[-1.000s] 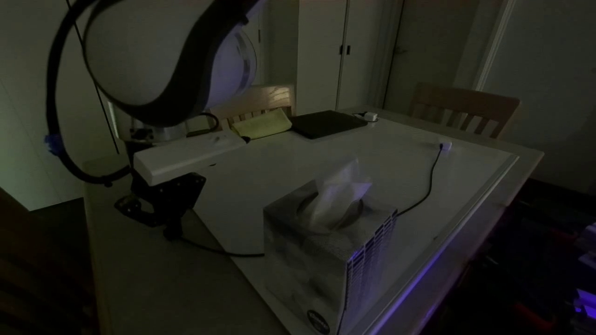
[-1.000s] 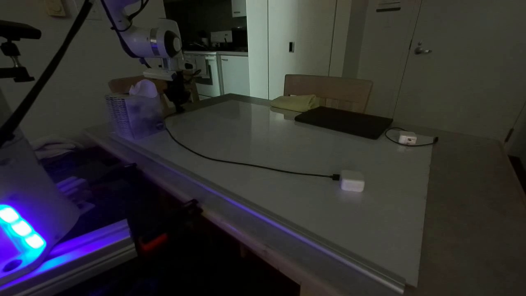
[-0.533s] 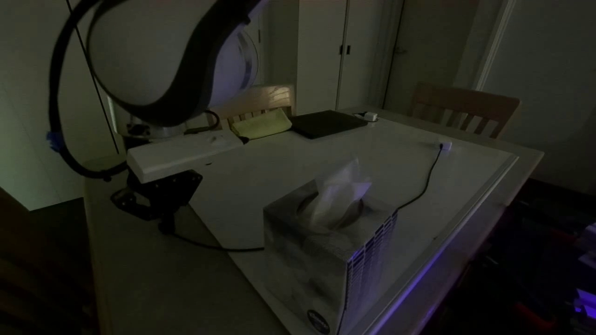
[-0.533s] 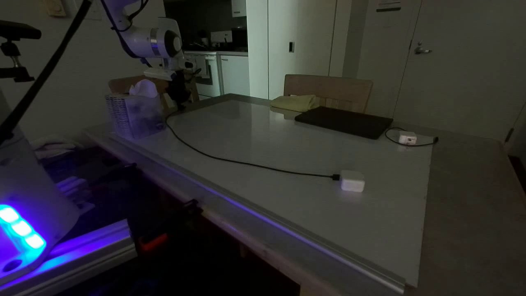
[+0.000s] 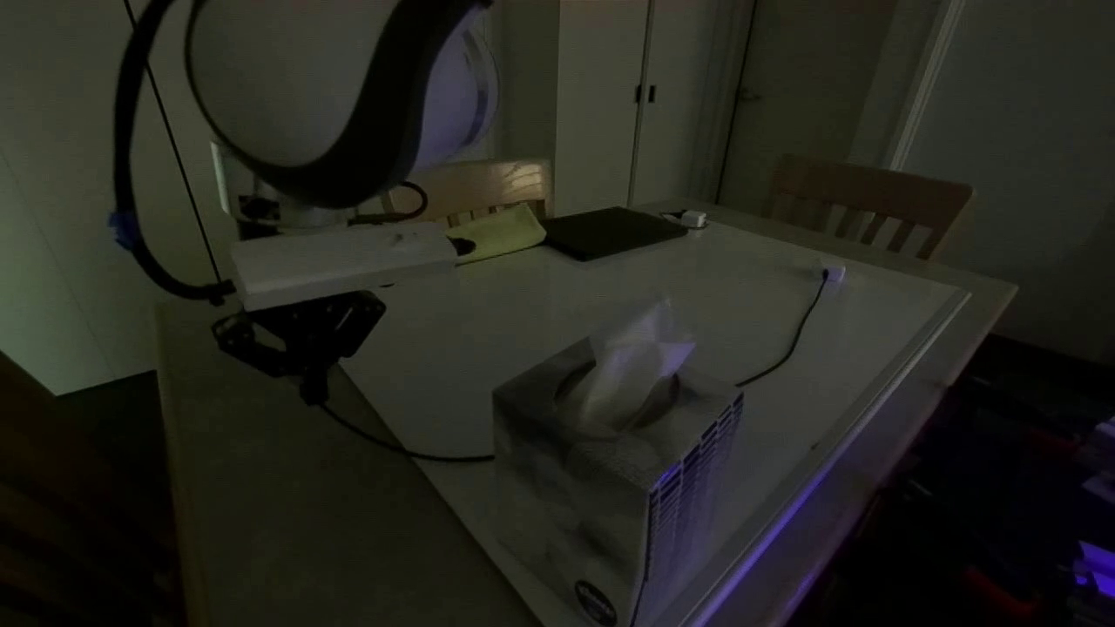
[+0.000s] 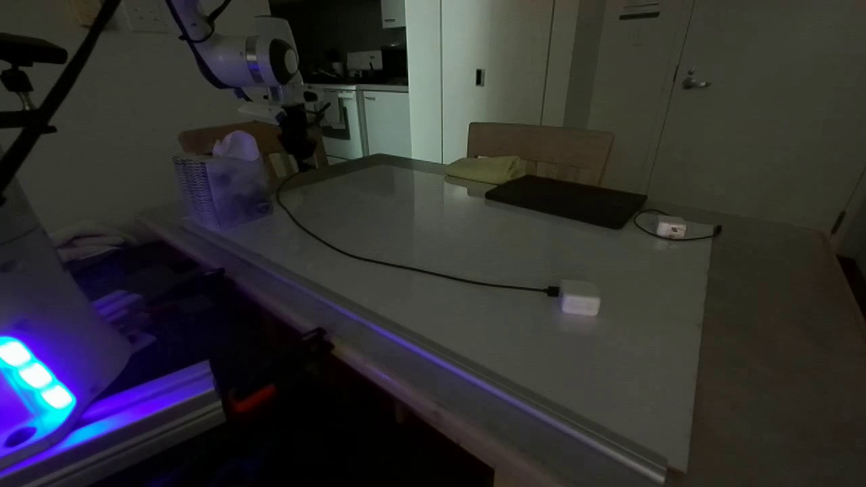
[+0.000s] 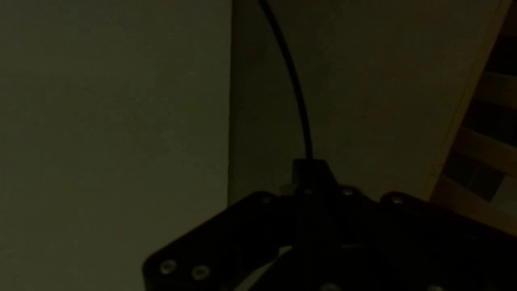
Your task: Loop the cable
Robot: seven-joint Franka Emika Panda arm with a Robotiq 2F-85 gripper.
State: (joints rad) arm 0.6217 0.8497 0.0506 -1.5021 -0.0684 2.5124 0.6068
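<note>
- The claw is pinched narrow on the cable and hangs just above the table.
- The cable dips from the claw to the board and curves across it.
- The board's edge lies just beside the claw.
- The tissue box stands near the claw, hiding part of the cable in an exterior view.
- The yellow cloth lies farther from the claw.
- The black pad lies beyond the cloth.
- The white plug, on the cable's far end, is well apart from the claw.
- The adapter, a black cord curled beside it, lies past the pad.
</note>
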